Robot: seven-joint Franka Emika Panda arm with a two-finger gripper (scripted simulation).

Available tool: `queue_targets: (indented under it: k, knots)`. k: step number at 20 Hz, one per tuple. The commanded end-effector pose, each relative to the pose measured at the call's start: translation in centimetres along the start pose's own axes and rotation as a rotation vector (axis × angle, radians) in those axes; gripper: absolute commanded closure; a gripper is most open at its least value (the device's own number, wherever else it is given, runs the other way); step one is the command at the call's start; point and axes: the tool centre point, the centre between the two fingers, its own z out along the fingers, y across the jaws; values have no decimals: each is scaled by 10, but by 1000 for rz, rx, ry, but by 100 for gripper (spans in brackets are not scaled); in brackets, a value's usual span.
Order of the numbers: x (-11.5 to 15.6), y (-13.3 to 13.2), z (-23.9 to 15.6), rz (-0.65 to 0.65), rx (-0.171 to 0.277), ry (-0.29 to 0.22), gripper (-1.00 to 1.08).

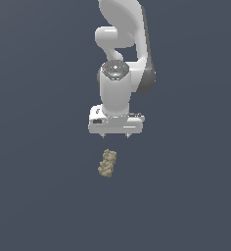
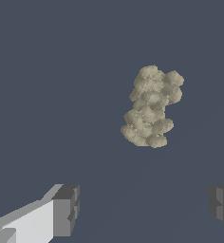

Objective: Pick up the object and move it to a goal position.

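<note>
On the flat dark floor, apart from the arm: a tan lumpy clump (image 1: 107, 163), lying loose. Just beyond it in the exterior view: white claw (image 1: 115, 136), pointed down, spread wide, gripping nothing. Wrist view: grey fingertips (image 2: 65, 210) far apart, clump (image 2: 151, 106) outside their gap.

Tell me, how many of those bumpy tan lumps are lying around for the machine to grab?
1. The small, elongated, knobbly tan-beige clump lies alone on the dark grey surface, just in front of the white end effector, whose fingers are spread apart, not touching it. Nothing seems hidden.
</note>
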Motion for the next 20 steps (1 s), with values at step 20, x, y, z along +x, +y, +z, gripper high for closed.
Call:
queue_targets:
  k: [20]
  knots:
    - [17, -2, -6, 6, 0, 21, -92]
